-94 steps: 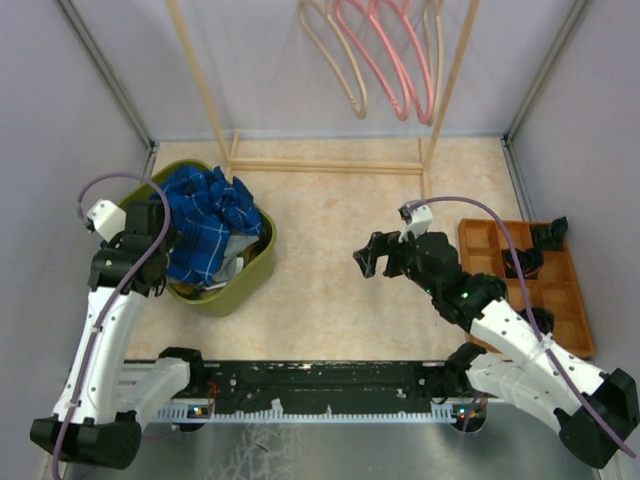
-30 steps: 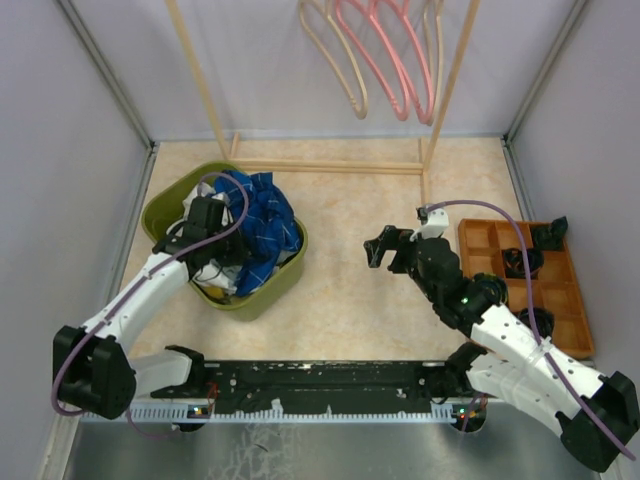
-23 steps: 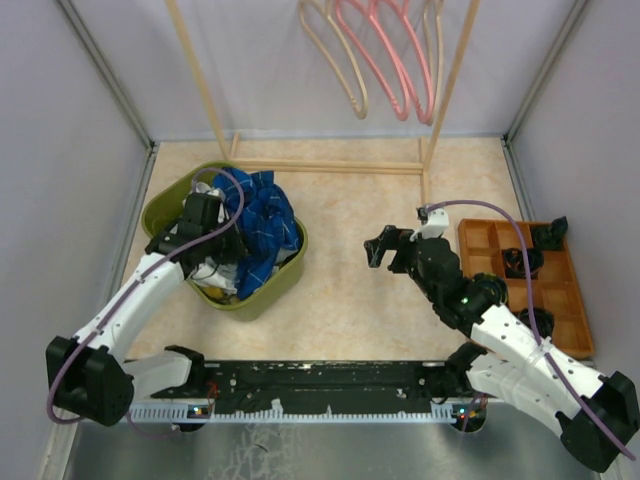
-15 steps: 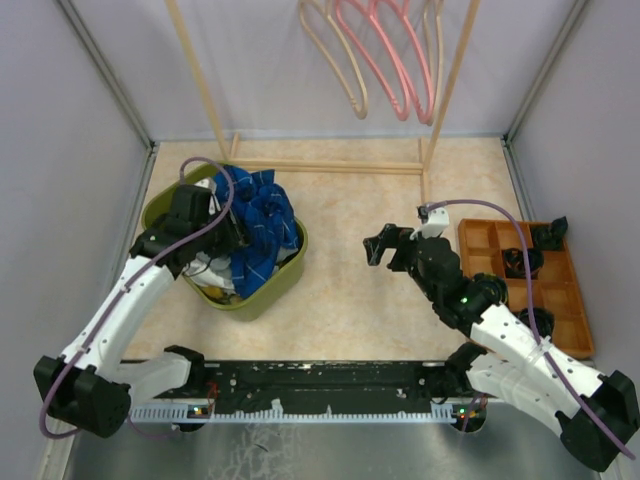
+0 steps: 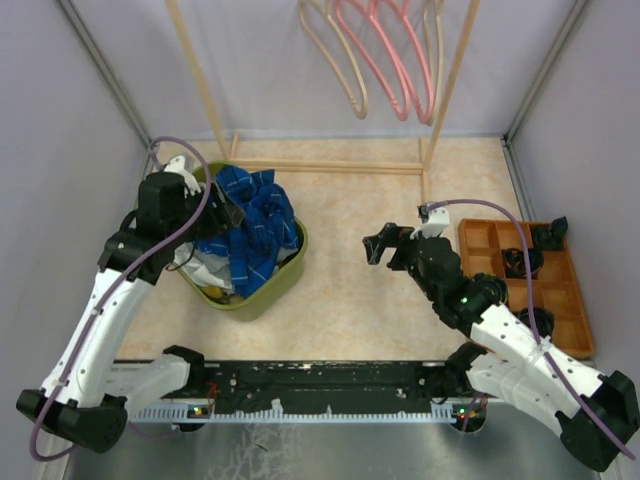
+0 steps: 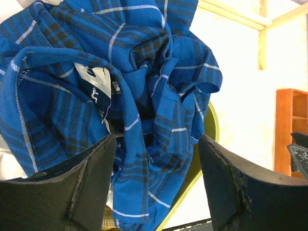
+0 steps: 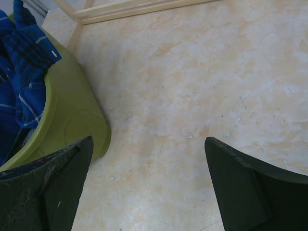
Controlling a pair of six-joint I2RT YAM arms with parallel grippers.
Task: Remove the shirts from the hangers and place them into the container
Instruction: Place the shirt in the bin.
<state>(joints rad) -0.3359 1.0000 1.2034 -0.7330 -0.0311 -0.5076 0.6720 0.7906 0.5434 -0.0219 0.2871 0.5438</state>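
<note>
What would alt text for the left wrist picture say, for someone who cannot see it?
A crumpled blue checked shirt, white neck label showing, lies heaped in an olive-green basin. The left tool is open above it.

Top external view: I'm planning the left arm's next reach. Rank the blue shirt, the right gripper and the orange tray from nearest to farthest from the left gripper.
1. Blue shirt, just below the left gripper, at left.
2. Right gripper, mid-table, to the right.
3. Orange tray, at the far right edge.
</note>
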